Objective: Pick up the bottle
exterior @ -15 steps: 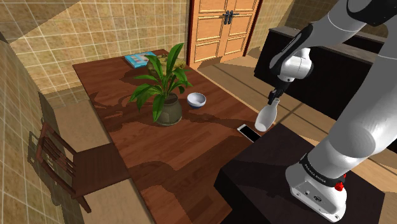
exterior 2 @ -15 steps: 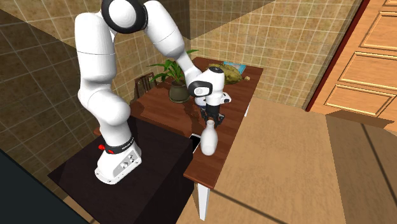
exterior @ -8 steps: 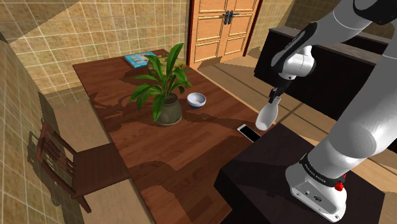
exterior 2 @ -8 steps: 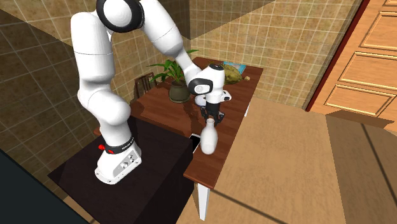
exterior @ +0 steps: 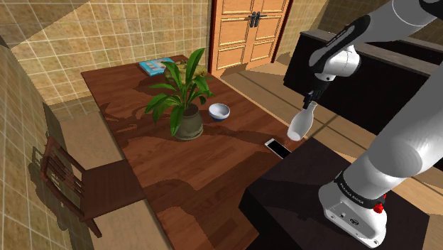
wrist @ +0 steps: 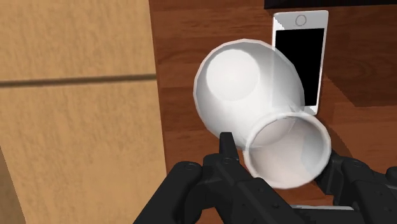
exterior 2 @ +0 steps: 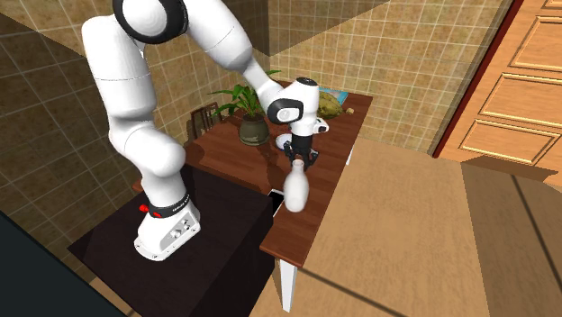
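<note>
At the lower right of the shoulder view the dark stand point(exterior: 298, 192) is seen, with the arm reaching up and over it. Just beyond its far corner, the gripper point(wrist: 280, 154) is closed on the neck of the white bottle point(wrist: 245, 89). The neck is clasped between the two black fingers point(wrist: 226, 147), and the rounded body hangs below, tilted. The bottle is judged to be lifted just clear of the table point(exterior: 192, 177), above its edge and right beside a phone point(exterior: 278, 148) lying flat.

For a clean lift, the clasp is best held firm and the rise made straight and slow, since a smooth neck may slip and the tilted body may swing.

Farther up the shoulder view, a bowl point(exterior: 219, 111) and a potted plant point(exterior: 181, 99) are set mid-table. A book point(exterior: 155, 66) lies at the far end, and a panelled door point(exterior: 248, 32) is seen behind.
</note>
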### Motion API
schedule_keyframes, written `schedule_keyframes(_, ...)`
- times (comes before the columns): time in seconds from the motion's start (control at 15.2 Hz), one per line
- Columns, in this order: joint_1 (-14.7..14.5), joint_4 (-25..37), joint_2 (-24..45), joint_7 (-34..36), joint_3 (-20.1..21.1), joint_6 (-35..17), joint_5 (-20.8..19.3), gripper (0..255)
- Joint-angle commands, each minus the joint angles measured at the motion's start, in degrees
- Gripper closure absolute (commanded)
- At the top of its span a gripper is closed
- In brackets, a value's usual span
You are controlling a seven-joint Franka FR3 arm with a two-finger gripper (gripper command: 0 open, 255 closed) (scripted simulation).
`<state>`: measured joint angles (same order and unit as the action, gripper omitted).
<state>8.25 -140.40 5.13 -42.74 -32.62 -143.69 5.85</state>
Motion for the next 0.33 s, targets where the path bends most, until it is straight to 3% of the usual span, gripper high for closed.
schedule_keyframes(0.0,-0.18,0.31,-1.7,1.24,-0.38,1.69,-1.74,255)
schedule_keyframes(0.26,-0.24,0.62,-3.37,2.38,-0.56,3.37,-3.3,255)
